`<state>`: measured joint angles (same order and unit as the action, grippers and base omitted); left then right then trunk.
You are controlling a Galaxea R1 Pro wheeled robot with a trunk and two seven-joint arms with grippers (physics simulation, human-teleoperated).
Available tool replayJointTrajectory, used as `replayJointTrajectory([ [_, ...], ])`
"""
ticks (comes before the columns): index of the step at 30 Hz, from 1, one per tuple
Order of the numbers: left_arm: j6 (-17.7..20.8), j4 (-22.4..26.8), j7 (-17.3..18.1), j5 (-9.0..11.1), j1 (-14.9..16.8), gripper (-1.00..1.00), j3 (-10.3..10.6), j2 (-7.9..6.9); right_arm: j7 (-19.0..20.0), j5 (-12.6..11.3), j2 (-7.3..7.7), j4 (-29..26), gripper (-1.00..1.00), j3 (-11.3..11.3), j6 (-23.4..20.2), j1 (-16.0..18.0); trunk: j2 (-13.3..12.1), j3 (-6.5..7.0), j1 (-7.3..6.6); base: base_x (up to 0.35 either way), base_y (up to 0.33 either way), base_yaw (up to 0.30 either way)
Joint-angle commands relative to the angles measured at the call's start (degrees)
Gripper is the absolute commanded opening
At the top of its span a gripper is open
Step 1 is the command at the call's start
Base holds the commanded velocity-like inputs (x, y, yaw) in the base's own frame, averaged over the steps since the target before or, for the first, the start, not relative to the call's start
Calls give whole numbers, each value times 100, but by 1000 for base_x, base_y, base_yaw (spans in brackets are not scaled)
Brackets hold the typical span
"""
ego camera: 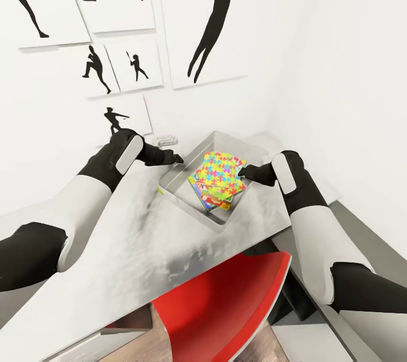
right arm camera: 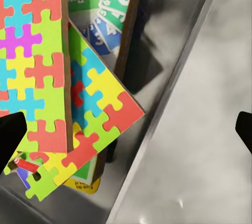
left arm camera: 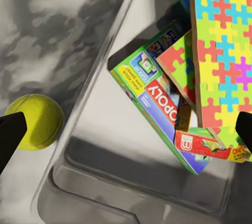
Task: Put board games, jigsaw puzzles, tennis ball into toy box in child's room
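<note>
Ball (left arm camera: 32, 121) on the table (ego camera: 135, 237), just outside the toy box (ego camera: 186, 195) wall; puzzles (ego camera: 219, 174) and board games (left arm camera: 157, 103) stacked inside. Left gripper (ego camera: 176, 158) and right gripper (ego camera: 243, 171), both spread, flank the box.

The upper jigsaw puzzle (ego camera: 219, 172) covers most of the second puzzle (right arm camera: 100, 108) and the board games (left arm camera: 157, 98) beneath, so one cover's lettering reads only partly. The toy box (ego camera: 186, 195) hides most of the tennis ball (left arm camera: 34, 120) in the head view. Each wrist view's edges cut off all but its gripper's fingertips (left arm camera: 9, 134). The table (ego camera: 113, 237) hides part of the red chair (ego camera: 220, 305).
</note>
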<state>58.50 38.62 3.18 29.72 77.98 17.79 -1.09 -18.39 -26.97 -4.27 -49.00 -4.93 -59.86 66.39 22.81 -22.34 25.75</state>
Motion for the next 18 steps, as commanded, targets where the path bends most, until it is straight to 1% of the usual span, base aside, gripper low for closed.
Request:
replayJointTrajectory([
  [1, 0, 4, 35, -27, 5, 100, 31, -6, -58, -60, -5, -4, 100, -17, -14, 5, 11, -19, 3, 0, 0, 0],
  [18, -40, 0, 42, -27, 1, 100, 63, -12, -59, -61, -13, -4, 100, -17, -14, 5, 11, -177, 3, 0, 0, 0],
])
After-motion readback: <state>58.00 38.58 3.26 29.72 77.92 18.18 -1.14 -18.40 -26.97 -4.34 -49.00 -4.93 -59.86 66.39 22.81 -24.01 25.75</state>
